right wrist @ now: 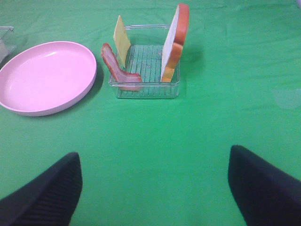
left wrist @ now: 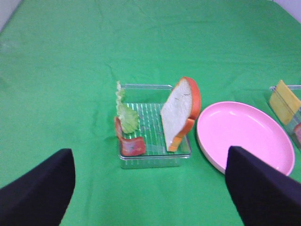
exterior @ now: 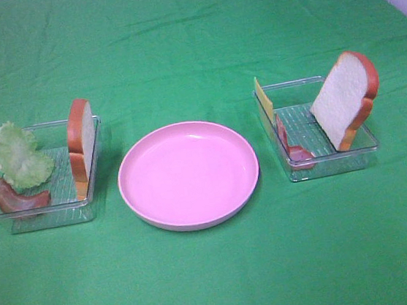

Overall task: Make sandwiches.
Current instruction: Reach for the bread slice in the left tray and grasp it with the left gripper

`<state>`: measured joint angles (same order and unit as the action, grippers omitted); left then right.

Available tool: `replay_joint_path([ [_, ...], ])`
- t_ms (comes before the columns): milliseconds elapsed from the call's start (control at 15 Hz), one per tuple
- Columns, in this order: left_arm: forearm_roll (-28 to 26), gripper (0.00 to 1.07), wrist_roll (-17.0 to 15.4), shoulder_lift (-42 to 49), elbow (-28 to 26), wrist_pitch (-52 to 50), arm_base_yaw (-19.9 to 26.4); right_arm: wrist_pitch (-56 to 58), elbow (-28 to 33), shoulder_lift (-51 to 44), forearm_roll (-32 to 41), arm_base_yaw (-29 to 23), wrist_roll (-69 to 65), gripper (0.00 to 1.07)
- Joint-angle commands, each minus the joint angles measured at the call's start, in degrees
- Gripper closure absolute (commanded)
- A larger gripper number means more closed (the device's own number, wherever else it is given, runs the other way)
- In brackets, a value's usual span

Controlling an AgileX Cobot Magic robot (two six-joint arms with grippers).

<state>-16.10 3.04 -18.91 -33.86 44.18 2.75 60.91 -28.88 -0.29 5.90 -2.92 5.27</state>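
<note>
In the left clear tray (exterior: 49, 214) a bread slice (exterior: 80, 137) stands on edge beside a lettuce leaf (exterior: 20, 155) and a bacon strip (exterior: 6, 193). The right tray (exterior: 337, 163) holds a second bread slice (exterior: 344, 99) leaning up, a yellow cheese square (exterior: 263, 101) and a pinkish-red meat piece (exterior: 295, 149). Neither arm shows in the high view. My left gripper (left wrist: 149, 150) is open, well short of the left tray's bread (left wrist: 178, 115). My right gripper (right wrist: 155, 151) is open too, back from the right tray's bread (right wrist: 174, 42). Nothing is between either pair of fingers.
A round pink plate (exterior: 187, 173) with nothing on it sits between the two trays. Green cloth covers the whole table. A pale wall edge shows at the far right corner.
</note>
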Motion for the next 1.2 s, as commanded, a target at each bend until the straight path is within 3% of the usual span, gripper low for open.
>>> replay_joint_path([
  [67,-6.02,0.25,1.15,-12.83,-4.35,-0.74,-0.4,0.11,0.11,-0.86,0.06,0.29,0.92,0.28],
  [133,-8.94,0.25,3.67,-22.92,-8.82,2.41,-0.4,0.11,0.11,-0.86,0.06,0.29,0.92,0.28],
  [267,-11.0,0.26,5.04,-36.1,-15.13,7.62,-0.4,0.11,0.11,-0.86,0.06,0.29,0.92,0.28],
  [400,-11.8,0.26,4.98,-46.87,-21.08,10.08,-0.52,0.11,0.11,-0.86,0.06,0.29,0.92,0.28],
  [600,-11.75,0.26,4.7,-58.73,-27.9,10.31,-4.53,0.11,0.11,-0.86,0.06,0.29,0.92,0.28],
  [733,-7.73,0.26,-0.29,-66.81,-33.8,10.31,-10.66,0.11,0.11,-0.86,0.06,0.29,0.92,0.28],
  [800,0.8,0.26,-9.74,-73.85,-39.08,11.06,-16.62,0.11,0.11,-0.86,0.06,0.29,0.92,0.28],
  [933,11.46,0.26,-20.23,-80.39,-44.92,14.84,-21.89,0.11,0.11,-0.86,0.06,0.29,0.92,0.28],
  [1067,16.5,0.26,-24.81,-86.46,-50.48,16.44,-24.52,0.11,0.11,-0.86,0.06,0.29,0.92,0.28],
  [1200,17.19,0.26,-25.84,-90.64,-54.14,15.93,-25.38,0.11,0.11,-0.86,0.06,0.29,0.92,0.28],
])
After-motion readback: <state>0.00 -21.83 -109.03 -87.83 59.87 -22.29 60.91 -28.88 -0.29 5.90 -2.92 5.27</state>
